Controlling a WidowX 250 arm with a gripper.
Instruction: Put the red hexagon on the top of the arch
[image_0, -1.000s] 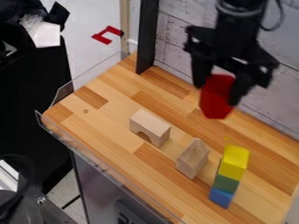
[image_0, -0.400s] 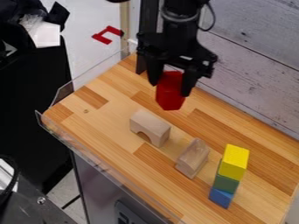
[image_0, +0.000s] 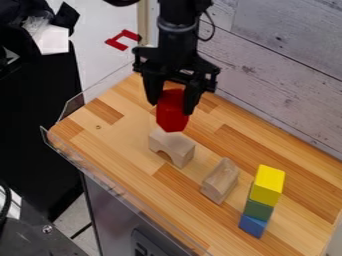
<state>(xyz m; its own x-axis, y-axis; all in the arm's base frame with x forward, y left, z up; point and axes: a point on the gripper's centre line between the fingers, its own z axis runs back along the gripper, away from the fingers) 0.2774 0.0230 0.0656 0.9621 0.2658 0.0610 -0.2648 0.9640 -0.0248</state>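
The black gripper (image_0: 172, 100) hangs down over the wooden table (image_0: 113, 142), and its two fingers are closed on the red hexagon (image_0: 172, 112), one at each side. The lower end of the hexagon is seen just at the upper edge of the arch (image_0: 175, 145); if they touch, I cannot tell. Near the arch lies one more plain wooden block (image_0: 220, 181). Beside this block stands a stack: the yellow block (image_0: 268, 184) is on top, the green block (image_0: 258, 209) is in the middle, and the blue block (image_0: 252, 226) is at the bottom.

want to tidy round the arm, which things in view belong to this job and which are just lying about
For the job:
red hexagon, held in the pincer
wooden arch

Just lying about:
plain wooden block
yellow block, green block, blue block, stacked
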